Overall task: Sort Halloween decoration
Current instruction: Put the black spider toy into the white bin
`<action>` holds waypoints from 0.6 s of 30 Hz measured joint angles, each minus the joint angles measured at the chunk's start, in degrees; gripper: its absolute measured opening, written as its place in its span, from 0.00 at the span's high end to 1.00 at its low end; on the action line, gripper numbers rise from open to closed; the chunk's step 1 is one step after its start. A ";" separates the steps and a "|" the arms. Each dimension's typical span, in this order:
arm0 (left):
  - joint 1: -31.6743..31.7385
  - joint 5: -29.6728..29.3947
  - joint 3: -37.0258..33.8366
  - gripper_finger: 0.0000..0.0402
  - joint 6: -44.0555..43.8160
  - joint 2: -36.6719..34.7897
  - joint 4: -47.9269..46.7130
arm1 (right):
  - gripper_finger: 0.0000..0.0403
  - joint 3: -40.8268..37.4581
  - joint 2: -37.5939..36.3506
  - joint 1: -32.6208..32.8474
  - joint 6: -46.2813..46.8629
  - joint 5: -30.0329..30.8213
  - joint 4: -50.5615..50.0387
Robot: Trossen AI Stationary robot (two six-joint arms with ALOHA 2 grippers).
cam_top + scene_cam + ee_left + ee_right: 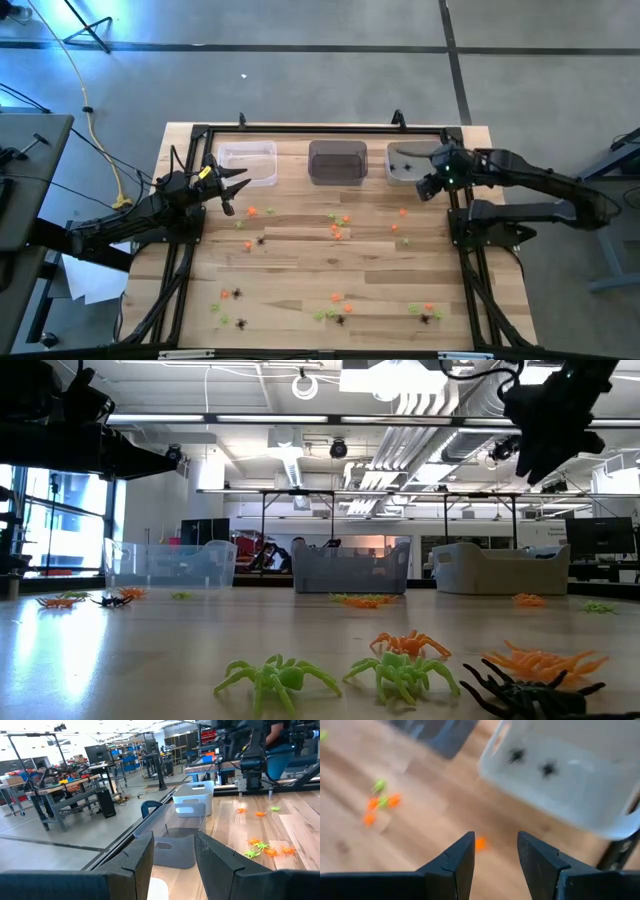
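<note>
From above, the trinkets (337, 232) are specks; their shapes cannot be told. In the low view a black spider (528, 698) at five o'clock is cut by the edge. The right wrist view is blurred: two dark blobs (532, 762) in the pale bin (580, 800).

the left arm reaches in from the left edge of the high view, its left gripper (232, 190) at the upper left, fingers (135, 865) parted with nothing between them. the right arm stretches from the right edge, its right gripper (425, 188) at the upper right, fingers (460, 857) also parted and empty.
</note>
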 joint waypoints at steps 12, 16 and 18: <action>0.01 0.01 0.00 0.67 0.00 0.00 0.01 | 0.64 0.43 13.35 38.10 36.28 1.16 1.94; 0.01 0.01 0.02 0.67 0.00 -0.02 0.00 | 0.64 1.04 18.25 49.56 49.88 1.31 3.69; 0.01 0.01 0.01 0.67 0.00 -0.01 -0.01 | 0.64 2.71 20.78 54.85 56.56 2.23 3.48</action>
